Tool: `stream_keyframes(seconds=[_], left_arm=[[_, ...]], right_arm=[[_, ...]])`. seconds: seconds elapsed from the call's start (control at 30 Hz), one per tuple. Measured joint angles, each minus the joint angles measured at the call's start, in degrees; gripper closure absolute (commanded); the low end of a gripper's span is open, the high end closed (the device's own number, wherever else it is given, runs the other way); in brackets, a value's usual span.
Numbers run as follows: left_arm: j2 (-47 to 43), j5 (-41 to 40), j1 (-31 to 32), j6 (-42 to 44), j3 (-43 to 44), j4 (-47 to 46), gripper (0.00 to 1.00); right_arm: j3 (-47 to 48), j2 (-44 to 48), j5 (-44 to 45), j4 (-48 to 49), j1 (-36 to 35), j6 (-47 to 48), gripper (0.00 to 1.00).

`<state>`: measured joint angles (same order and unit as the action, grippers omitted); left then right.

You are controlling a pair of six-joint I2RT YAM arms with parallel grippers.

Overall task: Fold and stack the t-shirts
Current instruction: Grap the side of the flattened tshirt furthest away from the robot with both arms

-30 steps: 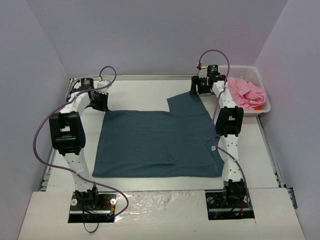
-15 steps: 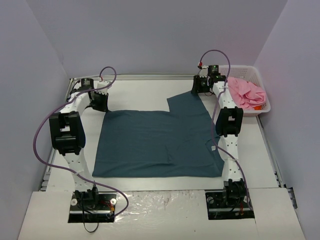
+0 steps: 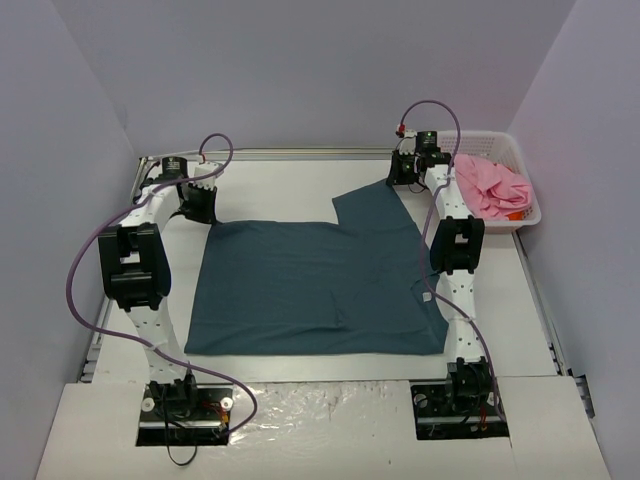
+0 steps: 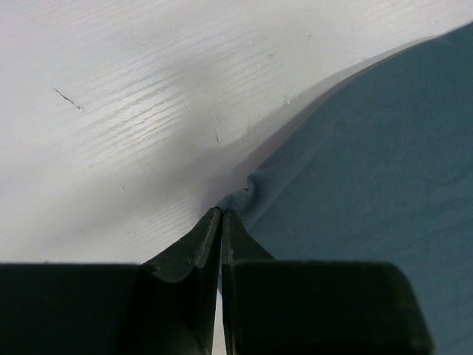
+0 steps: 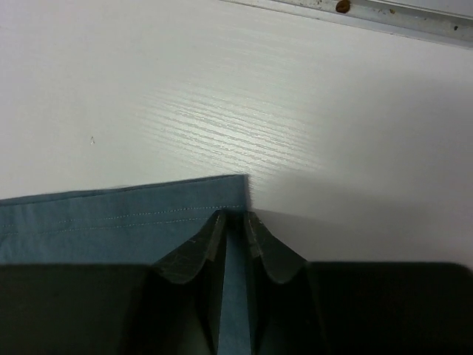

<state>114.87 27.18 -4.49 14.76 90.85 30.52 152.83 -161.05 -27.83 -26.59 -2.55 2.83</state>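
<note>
The dark teal t-shirt (image 3: 310,285) lies spread flat across the middle of the table. My left gripper (image 3: 200,212) is down at its far left corner. In the left wrist view my left gripper (image 4: 222,213) is shut, its tips pinching the puckered edge of the teal cloth (image 4: 369,185). My right gripper (image 3: 400,182) is at the flat far right flap. In the right wrist view my right gripper (image 5: 236,216) has closed narrow on the stitched hem corner (image 5: 111,214), with cloth between the fingers. The pink t-shirt (image 3: 492,185) lies crumpled in the basket.
A white lattice basket (image 3: 522,160) stands at the back right, beside the right arm. A metal rail (image 3: 300,155) runs along the table's far edge and shows as the rail (image 5: 384,11) just beyond the right gripper. Walls close in on both sides.
My right gripper's jaws have closed in on the teal shirt's far right hem corner, and that corner has shifted slightly. The left gripper has stayed shut in place.
</note>
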Motion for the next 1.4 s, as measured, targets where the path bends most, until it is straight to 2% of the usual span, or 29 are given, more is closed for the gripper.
stream_keyframes(seconds=[0.13,0.6,0.77,1.17,1.4], left_arm=[[0.0,0.0,0.0,0.0,0.0,0.0,0.98],[0.7,0.0,0.0,0.0,0.0,0.0,0.98],[0.7,0.5,0.0,0.0,0.6,0.6,0.98],[0.6,3.4,0.0,0.0,2.1,1.7,0.98],[-0.9,4.3,0.0,0.2,1.4,1.7,0.98]], right_arm=[[0.0,-0.1,0.5,0.0,0.0,0.2,1.0],[-0.1,0.0,0.8,0.0,0.0,0.4,1.0],[-2.8,1.8,0.9,-0.2,0.0,1.6,1.0],[-10.8,12.2,1.5,-2.0,0.0,4.3,1.0],[-17.0,21.3,1.4,-1.9,0.3,5.1,1.0]])
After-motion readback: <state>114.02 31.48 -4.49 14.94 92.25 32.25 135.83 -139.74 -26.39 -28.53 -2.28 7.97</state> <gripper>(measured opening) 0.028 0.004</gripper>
